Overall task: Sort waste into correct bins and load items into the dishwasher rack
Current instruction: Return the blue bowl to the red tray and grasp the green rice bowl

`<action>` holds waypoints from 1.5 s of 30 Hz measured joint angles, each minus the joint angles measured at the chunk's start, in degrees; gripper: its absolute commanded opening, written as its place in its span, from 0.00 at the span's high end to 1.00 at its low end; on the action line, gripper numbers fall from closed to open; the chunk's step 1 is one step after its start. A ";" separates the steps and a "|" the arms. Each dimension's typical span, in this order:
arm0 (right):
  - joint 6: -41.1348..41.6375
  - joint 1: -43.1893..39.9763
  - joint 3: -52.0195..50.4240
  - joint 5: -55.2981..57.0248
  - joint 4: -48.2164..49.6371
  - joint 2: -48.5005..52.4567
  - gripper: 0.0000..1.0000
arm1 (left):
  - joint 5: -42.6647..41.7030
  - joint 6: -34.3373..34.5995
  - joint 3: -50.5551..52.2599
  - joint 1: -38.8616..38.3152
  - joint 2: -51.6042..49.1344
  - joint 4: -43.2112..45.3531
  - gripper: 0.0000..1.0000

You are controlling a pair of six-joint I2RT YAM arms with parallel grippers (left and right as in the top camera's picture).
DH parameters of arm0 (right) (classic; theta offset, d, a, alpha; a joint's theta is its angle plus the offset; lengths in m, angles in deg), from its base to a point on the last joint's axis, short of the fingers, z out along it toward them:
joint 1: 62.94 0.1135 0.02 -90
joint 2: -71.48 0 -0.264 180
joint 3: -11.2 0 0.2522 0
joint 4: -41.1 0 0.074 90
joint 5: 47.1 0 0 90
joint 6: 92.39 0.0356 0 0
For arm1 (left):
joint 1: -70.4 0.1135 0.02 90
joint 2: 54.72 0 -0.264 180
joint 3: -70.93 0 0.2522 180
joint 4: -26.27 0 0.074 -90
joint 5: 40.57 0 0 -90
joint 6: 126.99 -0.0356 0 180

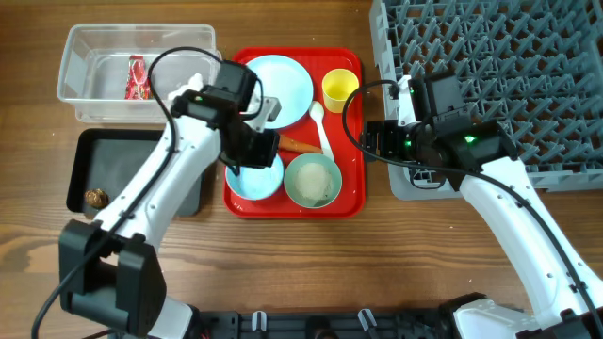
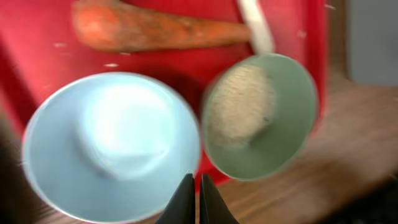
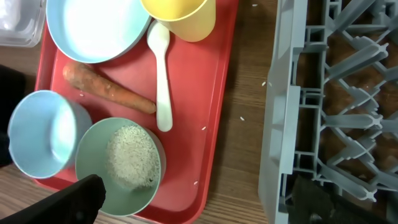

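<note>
On the red serving tray (image 1: 353,193) lie a light blue plate (image 1: 279,83), a yellow cup (image 1: 340,89), a white spoon (image 1: 320,127), an orange carrot (image 1: 300,146), a light blue bowl (image 1: 254,179) and a pale green bowl (image 1: 313,181) with rice in it. My left gripper (image 2: 196,182) is shut and empty, over the blue bowl's (image 2: 112,143) rim beside the green bowl (image 2: 261,115). My right gripper (image 3: 196,202) is open and empty, over the tray's right edge next to the grey rack (image 1: 490,85). A red wrapper (image 1: 138,78) lies in the clear tub (image 1: 94,42). A brown lump (image 1: 94,198) sits in the black tray (image 1: 122,160). A white tissue shows in the clear tub.
A few loose rice grains (image 3: 203,129) lie on the red tray and on the wood beside the rack (image 3: 311,112). The rack's left wall stands close to the tray's right edge. Bare wooden table (image 1: 396,254) lies in front.
</note>
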 measured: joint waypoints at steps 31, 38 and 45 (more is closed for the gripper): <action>4.66 -19.54 -0.02 -7.72 -0.68 0.02 0.00 | 11.91 4.83 -0.33 -25.33 -6.95 13.14 0.36; 4.66 -19.54 -0.02 -8.50 -2.01 0.02 0.00 | 14.97 -0.39 -0.50 -26.67 -14.47 12.22 0.66; 4.66 -19.54 -0.02 -8.52 -2.64 0.02 0.00 | 20.65 -2.08 -0.55 -26.40 -16.13 9.90 0.96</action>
